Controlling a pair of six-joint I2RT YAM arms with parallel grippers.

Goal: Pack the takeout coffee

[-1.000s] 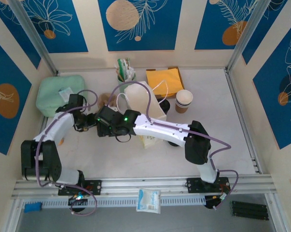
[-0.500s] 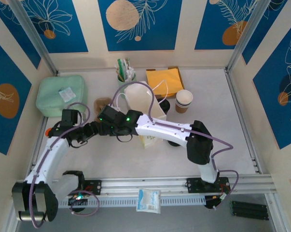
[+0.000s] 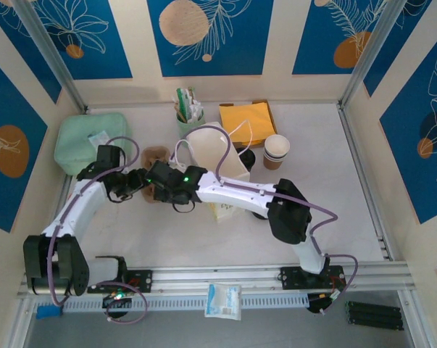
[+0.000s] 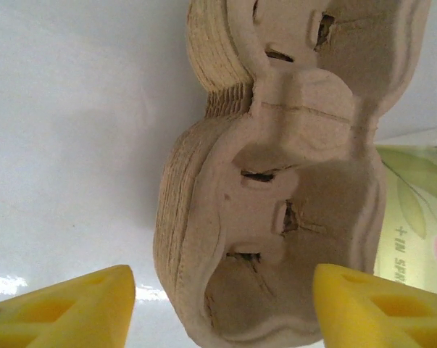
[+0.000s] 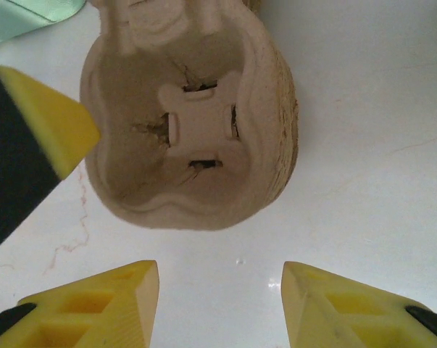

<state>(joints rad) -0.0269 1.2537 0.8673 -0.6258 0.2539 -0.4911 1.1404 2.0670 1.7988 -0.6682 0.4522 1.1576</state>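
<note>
The takeout coffee cups, white above a brown band, stand nested at the back right, far from both grippers. A stack of brown pulp cup carriers lies left of the white paper bag. My left gripper is open, and in the left wrist view its yellow fingertips flank the near end of the carrier stack. My right gripper is open over bare table just short of the carrier stack. Its body sits close beside the left gripper.
A pale green box sits at the back left. A cup of packets and yellow napkins are at the back. A leaf-printed package lies right of the carriers. The left finger crowds the right wrist view.
The left arm swung out and came back toward the carriers. The right gripper sank a little. Both grippers' jaws have narrowed somewhat.
</note>
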